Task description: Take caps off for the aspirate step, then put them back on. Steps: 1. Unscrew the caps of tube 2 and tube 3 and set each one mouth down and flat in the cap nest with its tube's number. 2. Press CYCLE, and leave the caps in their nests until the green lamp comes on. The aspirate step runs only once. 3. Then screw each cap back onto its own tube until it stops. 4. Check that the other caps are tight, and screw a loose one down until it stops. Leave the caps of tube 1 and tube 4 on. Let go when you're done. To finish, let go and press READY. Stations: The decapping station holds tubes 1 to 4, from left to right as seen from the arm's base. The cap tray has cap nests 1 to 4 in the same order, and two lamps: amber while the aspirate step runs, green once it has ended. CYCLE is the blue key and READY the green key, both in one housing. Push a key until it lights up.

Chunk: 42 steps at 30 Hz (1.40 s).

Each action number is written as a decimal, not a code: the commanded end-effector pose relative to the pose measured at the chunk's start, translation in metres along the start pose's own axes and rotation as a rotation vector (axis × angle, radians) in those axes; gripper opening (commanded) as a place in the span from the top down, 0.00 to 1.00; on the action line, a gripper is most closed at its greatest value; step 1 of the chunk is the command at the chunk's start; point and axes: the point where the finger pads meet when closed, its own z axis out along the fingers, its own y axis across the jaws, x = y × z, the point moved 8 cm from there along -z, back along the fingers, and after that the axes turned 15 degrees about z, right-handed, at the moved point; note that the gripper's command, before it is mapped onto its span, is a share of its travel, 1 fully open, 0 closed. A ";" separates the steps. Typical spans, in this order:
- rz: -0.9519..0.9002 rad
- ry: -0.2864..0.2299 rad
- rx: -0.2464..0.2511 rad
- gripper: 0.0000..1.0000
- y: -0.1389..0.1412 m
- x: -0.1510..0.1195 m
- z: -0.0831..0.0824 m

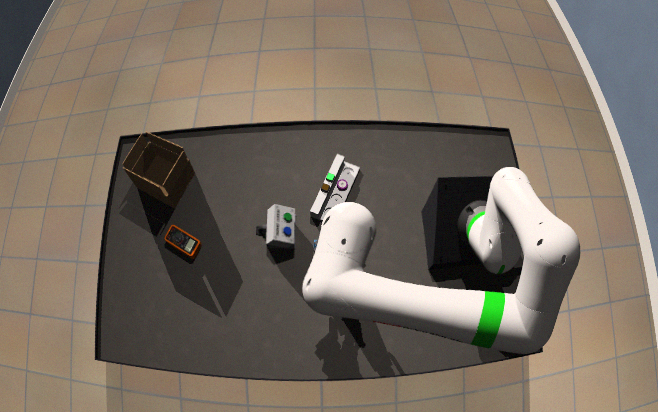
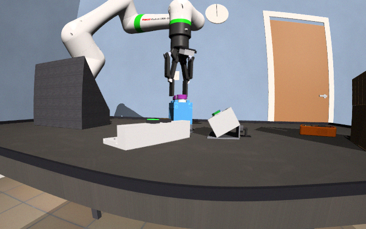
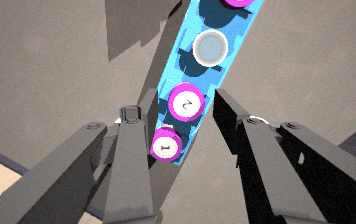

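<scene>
The dark counter fills the middle of the top view, with the white arm crossing its lower right. Near the upper left corner of the counter stands an open brown box, and an orange meter lies just below it. Near the centre, the white cap tray shows a lit green lamp and one purple cap lying in a nest. The key housing, with its green and blue keys, sits left of the tray. In the wrist view the blue decapping station runs diagonally toward the top right; the caps marked 2 and 1 sit on their tubes, while the next tube stands uncapped. The gripper hangs above cap 2 with its fingers spread either side, clear of it and holding nothing.
</scene>
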 end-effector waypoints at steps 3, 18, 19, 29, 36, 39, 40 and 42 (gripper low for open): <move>0.000 0.001 0.001 0.59 0.000 0.000 -0.001; 0.000 0.001 0.001 0.59 0.000 0.000 0.003; 0.000 0.001 0.001 0.59 0.000 0.000 0.003; 0.000 0.001 0.001 0.59 0.000 0.000 0.007; 0.000 0.001 0.001 0.70 0.000 0.000 0.007; 0.000 0.001 0.001 0.70 0.000 0.000 0.007; 0.000 0.001 0.001 0.70 0.000 0.000 0.007; 0.000 0.001 0.001 0.70 0.000 0.000 0.007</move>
